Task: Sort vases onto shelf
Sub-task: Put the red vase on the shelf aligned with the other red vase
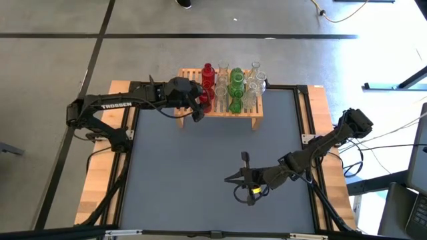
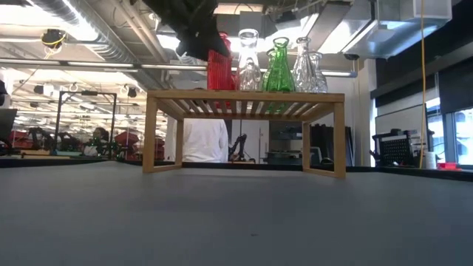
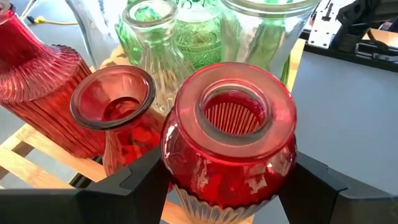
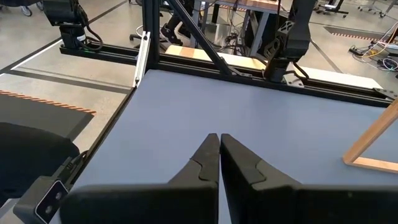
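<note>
Here the left gripper [image 3: 227, 180] has its fingers part open around a red vase [image 3: 230, 130] at the left end of the shelf [image 1: 253, 115]. The glass looks smooth, stiff and fragile, so holding the wide body seems safest. The right gripper [image 4: 219, 155] rests fully closed and empty, at the near right.

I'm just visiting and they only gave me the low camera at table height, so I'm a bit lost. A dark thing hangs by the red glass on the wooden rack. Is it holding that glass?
Observer: Not yet. The left gripper has a finger on each side of a round red vase at the shelf.
Operator: Are there more red ones I can't see?
Observer: Two more red vases stand right beside it.
Operator: Is there a second arm?
Observer: Yes, the right gripper is shut and empty, high over the bare table, well away from the shelf.
</note>
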Controlling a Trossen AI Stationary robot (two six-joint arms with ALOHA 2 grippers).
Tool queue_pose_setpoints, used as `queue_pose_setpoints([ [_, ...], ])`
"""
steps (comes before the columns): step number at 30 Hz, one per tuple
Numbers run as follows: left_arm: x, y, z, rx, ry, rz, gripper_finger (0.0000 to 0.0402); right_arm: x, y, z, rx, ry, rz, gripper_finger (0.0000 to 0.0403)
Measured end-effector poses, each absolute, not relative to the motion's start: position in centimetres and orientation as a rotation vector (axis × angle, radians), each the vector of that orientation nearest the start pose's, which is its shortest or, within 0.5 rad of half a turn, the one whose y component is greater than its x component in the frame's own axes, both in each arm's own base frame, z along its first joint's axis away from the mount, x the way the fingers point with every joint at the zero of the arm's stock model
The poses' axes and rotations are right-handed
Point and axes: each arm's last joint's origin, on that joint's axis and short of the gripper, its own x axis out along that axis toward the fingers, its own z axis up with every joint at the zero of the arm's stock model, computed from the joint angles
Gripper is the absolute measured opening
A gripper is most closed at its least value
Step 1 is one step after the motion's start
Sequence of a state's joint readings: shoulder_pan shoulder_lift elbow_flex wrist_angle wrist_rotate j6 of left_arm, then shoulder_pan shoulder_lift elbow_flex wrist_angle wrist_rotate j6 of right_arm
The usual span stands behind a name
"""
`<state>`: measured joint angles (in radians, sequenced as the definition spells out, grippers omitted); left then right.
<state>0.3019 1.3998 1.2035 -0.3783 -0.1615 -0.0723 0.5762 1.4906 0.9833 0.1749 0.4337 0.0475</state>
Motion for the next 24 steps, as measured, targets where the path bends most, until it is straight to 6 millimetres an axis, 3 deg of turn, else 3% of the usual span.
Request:
queue_pose_setpoints([
  [24, 29.45, 9.35, 32.13, -0.1, 0.551, 0.468, 0.0297, 28.44, 17.0, 26.93, -0.114, 0.294, 0.134, 0.0005],
])
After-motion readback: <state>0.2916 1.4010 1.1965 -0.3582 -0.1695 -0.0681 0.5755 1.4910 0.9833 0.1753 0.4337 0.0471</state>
